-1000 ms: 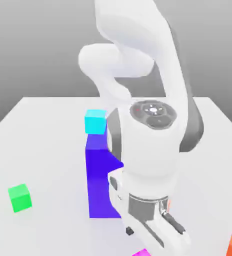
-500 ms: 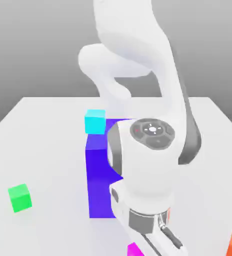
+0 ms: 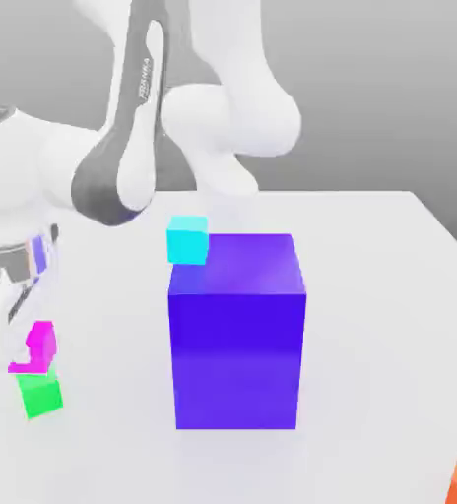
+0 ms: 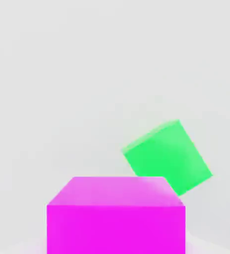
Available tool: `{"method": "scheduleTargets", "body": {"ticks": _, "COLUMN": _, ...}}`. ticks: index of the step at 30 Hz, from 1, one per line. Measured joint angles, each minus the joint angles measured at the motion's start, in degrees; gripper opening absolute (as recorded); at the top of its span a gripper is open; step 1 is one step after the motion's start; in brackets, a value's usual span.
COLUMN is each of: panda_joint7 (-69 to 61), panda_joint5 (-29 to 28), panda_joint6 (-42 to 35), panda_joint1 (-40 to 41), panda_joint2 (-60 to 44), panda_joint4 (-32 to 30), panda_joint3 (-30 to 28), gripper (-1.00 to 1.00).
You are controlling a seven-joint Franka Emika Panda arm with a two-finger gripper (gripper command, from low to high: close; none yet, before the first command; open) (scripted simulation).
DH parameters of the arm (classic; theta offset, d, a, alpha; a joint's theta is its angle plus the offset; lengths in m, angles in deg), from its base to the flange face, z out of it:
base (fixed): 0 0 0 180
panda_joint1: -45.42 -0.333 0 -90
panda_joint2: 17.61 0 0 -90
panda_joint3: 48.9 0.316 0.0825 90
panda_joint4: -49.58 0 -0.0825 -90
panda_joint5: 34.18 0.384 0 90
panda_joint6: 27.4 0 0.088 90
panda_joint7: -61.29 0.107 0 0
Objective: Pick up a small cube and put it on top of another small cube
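Hovering at the exterior view's left, fingers (image 3: 24, 352) closed on magenta cube (image 3: 41, 345). Green cube (image 3: 41, 394) sits on bench (image 3: 370, 325), just below magenta in that view, turned askew to it. Blue-violet block (image 3: 236, 345) stands beyond, cyan cube (image 3: 187, 240) by its top edge.

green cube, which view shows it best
The hand view: the small bright green cube appears large there, with only a corner hidden behind the bright magenta cube. The exterior view shows it smaller, just below the magenta one.
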Motion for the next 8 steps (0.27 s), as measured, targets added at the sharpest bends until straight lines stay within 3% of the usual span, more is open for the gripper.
{"method": "scheduleTargets", "body": {"ticks": 4, "panda_joint7": -1.95, "panda_joint5": 2.34, "panda_joint6": 7.11, "panda_joint1": 0.04, "panda_joint2": -7.02, "panda_joint4": -0.14, "panda_joint3": 1.27, "gripper": -1.00}}
{"method": "scheduleTargets", "body": {"ticks": 5, "panda_joint7": -2.32, "panda_joint5": 2.84, "panda_joint6": 8.54, "panda_joint1": 0.25, "panda_joint2": -8.52, "panda_joint4": -0.08, "panda_joint3": 1.59, "gripper": 1.00}}
{"method": "scheduleTargets", "body": {"ticks": 8, "panda_joint7": -2.31, "panda_joint5": 2.84, "panda_joint6": 8.54, "panda_joint1": 0.25, "panda_joint2": -8.52, "panda_joint4": -0.08, "panda_joint3": 1.59, "gripper": 1.00}}
